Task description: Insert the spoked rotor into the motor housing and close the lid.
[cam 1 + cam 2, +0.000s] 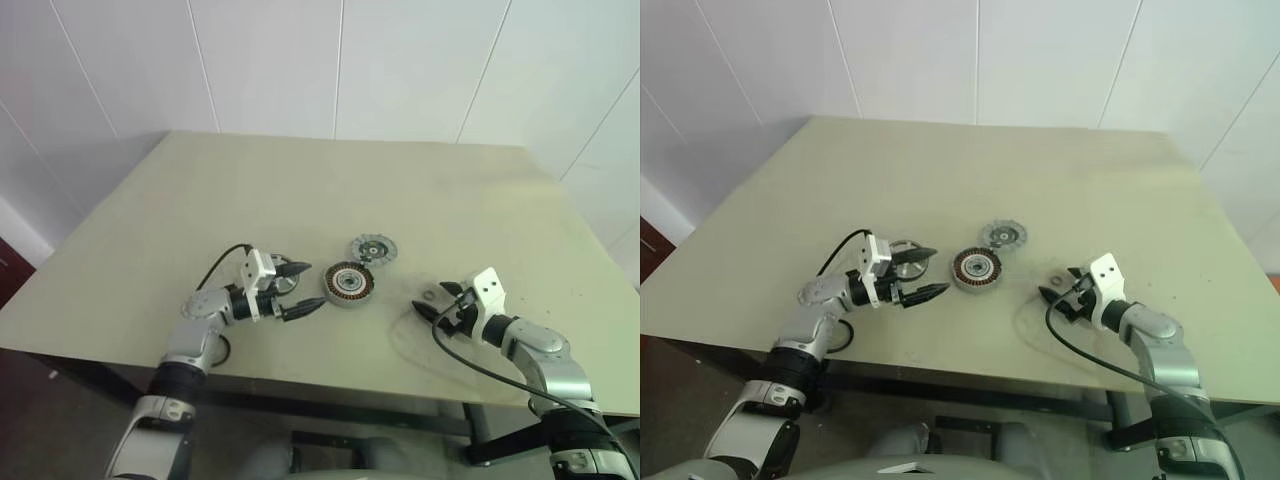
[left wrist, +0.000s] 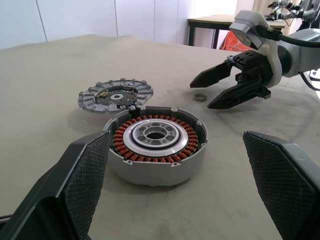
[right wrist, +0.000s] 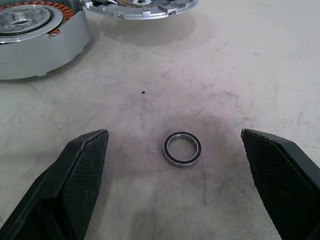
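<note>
nothing assembled yet

left tool (image 1: 302,289) spread, empty, the spoked rotor (image 1: 906,259) beside its far finger; right tool (image 1: 437,302) spread by a small ring (image 3: 182,148); motor housing (image 1: 348,284) mid-frame on the worktop (image 1: 300,190), open; lid (image 1: 373,248) above it; insertion and closing remain.

The 2 arms are stretched forward, low and bent at the elbow. The left claw (image 1: 300,289) is held level and turned toward the right arm, its fingers spread wide. The right claw (image 1: 437,301) is tilted slightly downward, also wide open, and nothing is held.
</note>
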Available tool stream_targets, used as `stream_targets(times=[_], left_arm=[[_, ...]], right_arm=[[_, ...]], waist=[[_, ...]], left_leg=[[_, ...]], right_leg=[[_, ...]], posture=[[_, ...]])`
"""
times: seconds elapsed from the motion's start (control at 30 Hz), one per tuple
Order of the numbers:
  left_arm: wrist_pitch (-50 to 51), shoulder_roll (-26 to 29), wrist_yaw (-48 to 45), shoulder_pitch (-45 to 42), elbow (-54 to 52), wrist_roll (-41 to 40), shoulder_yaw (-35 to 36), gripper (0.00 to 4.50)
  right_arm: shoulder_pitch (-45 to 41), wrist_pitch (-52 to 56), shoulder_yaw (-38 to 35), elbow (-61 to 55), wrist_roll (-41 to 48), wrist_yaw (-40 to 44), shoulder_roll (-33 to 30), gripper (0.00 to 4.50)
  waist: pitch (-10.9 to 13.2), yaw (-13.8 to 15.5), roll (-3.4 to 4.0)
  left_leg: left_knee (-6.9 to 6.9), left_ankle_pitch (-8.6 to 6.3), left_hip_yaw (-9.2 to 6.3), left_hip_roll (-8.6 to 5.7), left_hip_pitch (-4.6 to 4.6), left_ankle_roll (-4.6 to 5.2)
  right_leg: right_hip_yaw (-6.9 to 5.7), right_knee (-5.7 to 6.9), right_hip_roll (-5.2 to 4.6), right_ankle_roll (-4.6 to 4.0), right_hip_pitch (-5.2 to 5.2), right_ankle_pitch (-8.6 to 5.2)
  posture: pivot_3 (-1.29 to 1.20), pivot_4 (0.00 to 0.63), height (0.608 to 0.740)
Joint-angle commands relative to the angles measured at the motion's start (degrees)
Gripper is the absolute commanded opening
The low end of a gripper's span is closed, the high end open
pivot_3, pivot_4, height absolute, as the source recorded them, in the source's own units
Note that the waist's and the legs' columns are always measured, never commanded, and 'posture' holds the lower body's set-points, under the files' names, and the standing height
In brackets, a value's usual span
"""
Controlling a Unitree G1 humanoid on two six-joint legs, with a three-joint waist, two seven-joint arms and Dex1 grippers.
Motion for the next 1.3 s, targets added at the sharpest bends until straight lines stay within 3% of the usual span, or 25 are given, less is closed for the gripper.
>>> stream_targets(times=[0.03, 0.1, 0.2, 0.47, 0.67, 0.83, 1.1, 1.3], left_arm=[[-0.3, 0.2, 0.0, -0.3, -2.3, -0.3, -0.4, 4.5], [-0.3, 0.2, 0.1, -0.1, -2.5, -0.3, -0.4, 4.5], [-0.2, 0.2, 0.2, 0.0, -2.7, -0.2, -0.4, 4.5], [-0.1, 0.3, 0.3, 0.2, -2.9, -0.2, -0.4, 4.5], [0.2, 0.5, 0.5, 0.3, -3.2, -0.4, 0.0, 4.5], [3.3, 1.4, 1.3, 0.2, -5.0, -3.2, 2.5, 4.5], [3.8, 2.7, 2.9, 1.0, -6.5, -3.3, 3.1, 4.5], [3.6, 2.7, 4.2, 2.4, -7.7, -2.4, 2.3, 4.5]], right_arm=[[-0.8, 0.0, -0.4, -0.6, 0.4, 0.1, -0.3, 4.46], [-0.6, 0.4, -0.2, -0.5, 0.2, 0.2, -0.5, 4.28], [-0.5, 0.8, -0.1, -0.3, 0.2, 0.4, -0.5, 3.58], [0.1, 1.1, 0.5, -1.0, 0.1, -0.1, 0.4, 0.82], [0.2, 1.5, 1.1, -2.4, -0.3, -1.3, 0.9, 0.74], [-3.8, 7.9, 0.1, -11.4, 7.4, -1.3, 4.7, 0.74], [-12.9, 16.9, 7.4, -16.8, 8.5, -2.5, 9.4, 0.74], [-18.8, 24.2, 16.0, -12.7, 2.6, -6.5, 11.5, 0.74]], waist=[[0.0, 0.0, 0.0], [0.0, 0.0, 0.0], [0.0, 0.0, 0.01], [0.0, 0.0, 0.0], [0.0, -0.1, 0.0], [0.0, -0.4, 0.09], [0.0, -0.1, 0.08], [0.0, -0.2, 0.08]], left_leg=[[0.0, 0.0, 0.0, 0.0, 0.0, 0.0], [0.0, 0.0, 0.0, 0.0, 0.0, 0.0], [0.0, 0.0, 0.0, 0.0, 0.0, 0.0], [0.0, 0.0, 0.0, 0.0, 0.01, 0.0], [0.0, 0.0, 0.0, 0.0, 0.02, 0.0], [0.0, 0.0, 0.0, 0.03, 0.01, 0.0], [-0.01, 0.0, -0.01, 0.03, -0.01, -0.01], [-0.02, -0.07, 0.07, -0.01, -0.15, -0.12]], right_leg=[[0.0, 0.0, 0.0, 0.0, -0.01, 0.0], [0.0, 0.01, 0.0, -0.01, -0.01, 0.0], [0.0, 0.0, 0.0, -0.01, 0.0, 0.0], [0.0, 0.0, 0.0, -0.01, 0.01, -0.01], [0.0, 0.01, 0.0, -0.01, 0.01, 0.0], [0.0, 0.08, 0.02, 0.0, -0.04, 0.0], [-0.04, 0.05, 0.01, 0.11, -0.08, 0.06], [-0.11, 0.05, -0.17, -0.07, -0.28, 0.04]], posture=[[0.0, 0.0, 0.74], [0.0, 0.0, 0.74], [0.0, 0.0, 0.74], [0.0, 0.0, 0.74], [0.0, 0.0, 0.74], [0.0, 0.0, 0.74], [0.0, 0.0, 0.74], [0.0, 0.0, 0.74]])
